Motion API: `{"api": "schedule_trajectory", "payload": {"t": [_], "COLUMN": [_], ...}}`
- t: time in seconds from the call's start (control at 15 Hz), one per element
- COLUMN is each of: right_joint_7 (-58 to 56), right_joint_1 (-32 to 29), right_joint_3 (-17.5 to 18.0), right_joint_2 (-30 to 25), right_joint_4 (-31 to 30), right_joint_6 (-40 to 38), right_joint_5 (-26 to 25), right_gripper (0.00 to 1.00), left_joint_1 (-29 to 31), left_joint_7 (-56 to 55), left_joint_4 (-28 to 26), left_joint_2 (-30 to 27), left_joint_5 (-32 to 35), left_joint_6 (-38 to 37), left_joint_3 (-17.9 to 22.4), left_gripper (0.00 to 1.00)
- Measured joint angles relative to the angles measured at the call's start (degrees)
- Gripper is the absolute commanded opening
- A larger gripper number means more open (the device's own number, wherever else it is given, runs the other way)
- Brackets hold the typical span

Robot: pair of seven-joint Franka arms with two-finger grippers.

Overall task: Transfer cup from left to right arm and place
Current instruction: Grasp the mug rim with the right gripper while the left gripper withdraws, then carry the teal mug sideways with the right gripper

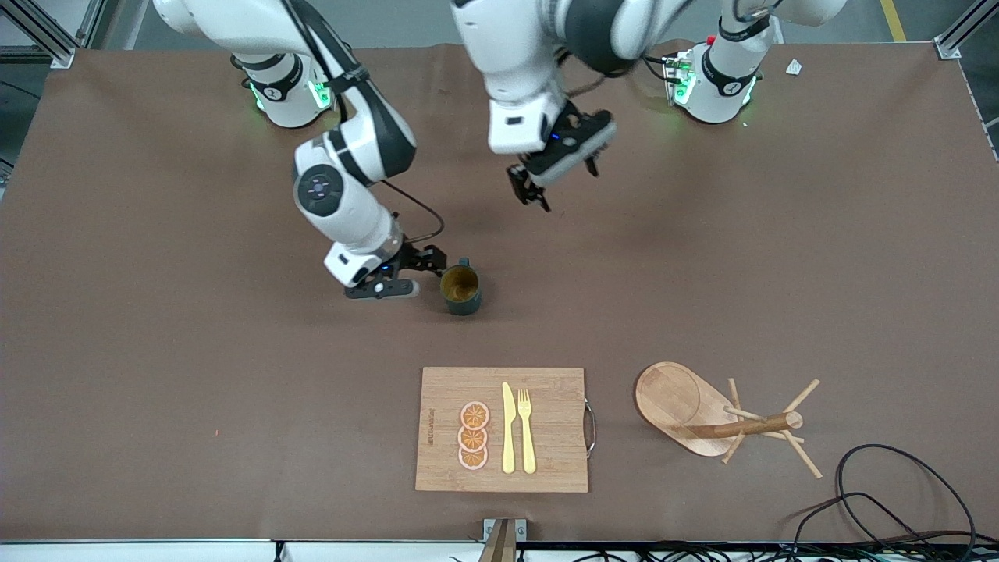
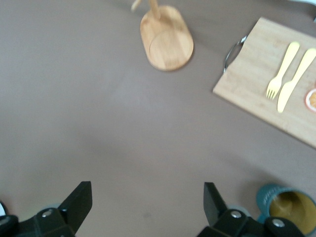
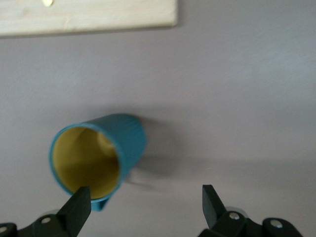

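Note:
The cup [image 1: 460,289], dark teal with a mustard-yellow inside, stands upright on the brown table near its middle. My right gripper [image 1: 417,273] is low, right beside the cup on the side toward the right arm's end, open and holding nothing. In the right wrist view the cup [image 3: 101,153] sits off to one side of the open gripper [image 3: 145,205], its small handle by one fingertip [image 3: 76,207]. My left gripper [image 1: 531,195] is open and empty, raised over bare table. In the left wrist view the gripper [image 2: 148,202] is open and the cup [image 2: 289,205] shows at the frame's corner.
A wooden cutting board [image 1: 558,398] with a yellow knife, a fork and three orange slices lies nearer to the front camera than the cup. A wooden peg rack [image 1: 702,410] lies on its side beside the board, toward the left arm's end. Black cables [image 1: 882,499] lie at the front corner.

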Motion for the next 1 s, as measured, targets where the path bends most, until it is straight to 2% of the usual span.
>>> {"api": "schedule_trajectory", "payload": {"t": [0.2, 0.27, 0.4, 0.47, 0.6, 0.87, 1.0], "right_joint_7": [1.7, 1.7, 1.6, 1.5, 1.4, 0.9, -2.9], "right_joint_1": [2.6, 2.9, 3.1, 3.1, 3.1, 2.9, 2.1], "right_joint_3": [-0.1, -0.1, -0.2, -0.3, -0.9, -1.8, -2.2], "right_joint_2": [3.4, 4.6, 7.1, 8.4, 10.5, 11.3, 11.3], "right_joint_4": [2.1, 2.5, 2.8, 3.1, 4.5, 7.6, 8.4], "right_joint_6": [1.1, 2.3, 5.4, 6.4, 7.1, 5.4, 4.3], "right_joint_5": [0.0, 0.0, 0.0, -0.3, -2.6, -7.6, -9.5], "right_gripper": [0.82, 0.72, 0.44, 0.24, 0.02, 0.0, 0.01], "left_joint_1": [6.6, 8.6, 12.7, 14.5, 18.3, 28.0, 32.5], "left_joint_7": [11.9, 15.2, 23.3, 27.1, 33.2, 48.4, 56.3], "left_joint_4": [3.1, 3.7, 4.4, 4.6, 5.2, 5.8, 6.2], "left_joint_2": [-1.4, -1.5, -1.5, -1.5, -1.7, -3.8, -5.1], "left_joint_5": [-2.5, -3.4, -4.4, -4.6, -6.2, -12.5, -15.0], "left_joint_6": [-0.1, -0.1, -0.1, -0.1, -0.1, -0.2, -0.2], "left_joint_3": [0.0, 0.0, 0.1, 0.0, 0.0, 0.0, 0.5], "left_gripper": [1.0, 1.0, 1.0, 1.0, 1.0, 1.0, 1.0]}}
